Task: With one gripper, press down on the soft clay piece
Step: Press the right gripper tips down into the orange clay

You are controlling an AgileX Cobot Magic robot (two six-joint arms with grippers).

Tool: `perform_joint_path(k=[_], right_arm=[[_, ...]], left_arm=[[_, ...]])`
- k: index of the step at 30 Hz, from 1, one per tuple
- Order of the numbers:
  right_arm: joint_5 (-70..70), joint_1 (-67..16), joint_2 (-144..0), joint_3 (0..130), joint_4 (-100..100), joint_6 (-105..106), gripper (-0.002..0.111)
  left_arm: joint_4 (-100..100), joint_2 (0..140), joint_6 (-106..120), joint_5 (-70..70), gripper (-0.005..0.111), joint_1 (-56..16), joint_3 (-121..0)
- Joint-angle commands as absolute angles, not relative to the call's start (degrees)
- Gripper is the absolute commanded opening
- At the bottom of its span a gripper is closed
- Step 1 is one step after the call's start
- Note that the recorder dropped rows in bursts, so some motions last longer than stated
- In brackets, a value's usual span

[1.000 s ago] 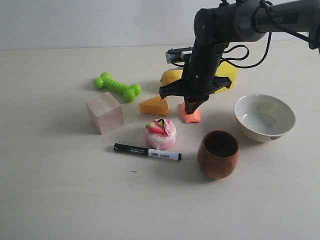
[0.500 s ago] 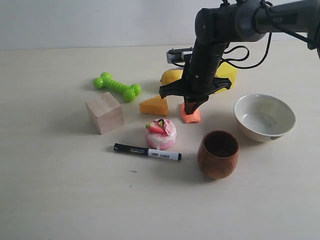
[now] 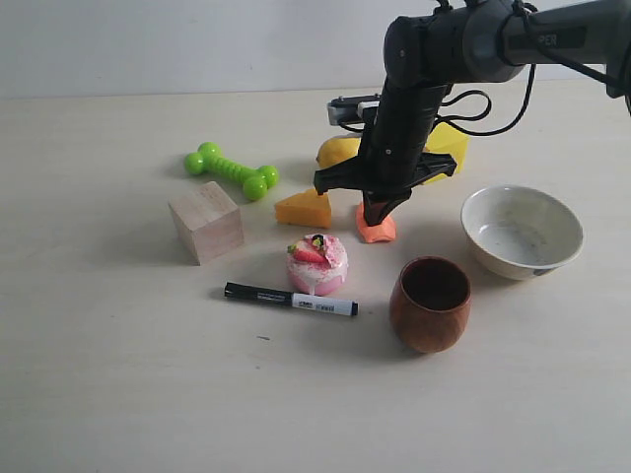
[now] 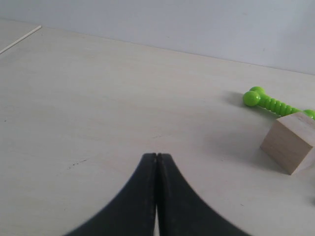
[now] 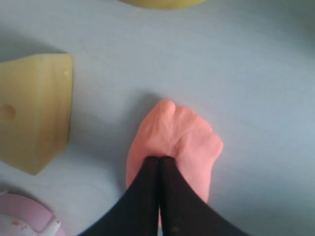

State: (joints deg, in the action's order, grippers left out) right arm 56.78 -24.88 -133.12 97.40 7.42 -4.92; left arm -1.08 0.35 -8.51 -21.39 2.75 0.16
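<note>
The soft clay piece (image 3: pixel 377 232) (image 5: pixel 182 135) is a small salmon-orange lump on the table between the cheese wedge and the white bowl. My right gripper (image 3: pixel 376 215) (image 5: pixel 159 158) points straight down with its black fingers shut together, tips resting on the top of the clay. The clay shows a dented crease just ahead of the tips. My left gripper (image 4: pixel 156 155) is shut with nothing in it, well above bare table, and is out of the exterior view.
A cheese wedge (image 3: pixel 304 209) (image 5: pixel 34 110) lies just left of the clay. A lemon (image 3: pixel 337 151), yellow block (image 3: pixel 446 143), green dog bone (image 3: pixel 232 170) (image 4: pixel 268 102), wooden cube (image 3: pixel 205 221) (image 4: pixel 292 142), pink cake (image 3: pixel 316 263), marker (image 3: pixel 290 299), brown cup (image 3: pixel 430 304) and white bowl (image 3: pixel 521 230) surround it.
The right gripper is at the same height as a second ago, its tips still on the clay. Nothing has moved.
</note>
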Motion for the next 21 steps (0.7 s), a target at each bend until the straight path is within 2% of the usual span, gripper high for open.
perform_joint_path(k=[1,6,14,21], right_arm=[[59.68,-25.33,-134.74,95.26,7.38,-4.56,0.000],[59.68,-25.33,-133.35,95.26,6.74,-4.56,0.000],[61.03,-25.33,-133.12,95.26,6.74,-4.56,0.015],[61.15,-25.33,-131.92,95.26,6.74,-4.56,0.016]], left_arm=[[-1.08,0.00,-8.70,-20.90,0.000,2.82,0.00],[-1.08,0.00,-8.70,-20.90,0.000,2.82,0.00],[-1.08,0.00,-8.70,-20.90,0.000,2.82,0.00],[-1.08,0.00,-8.70,-20.90,0.000,2.82,0.00]])
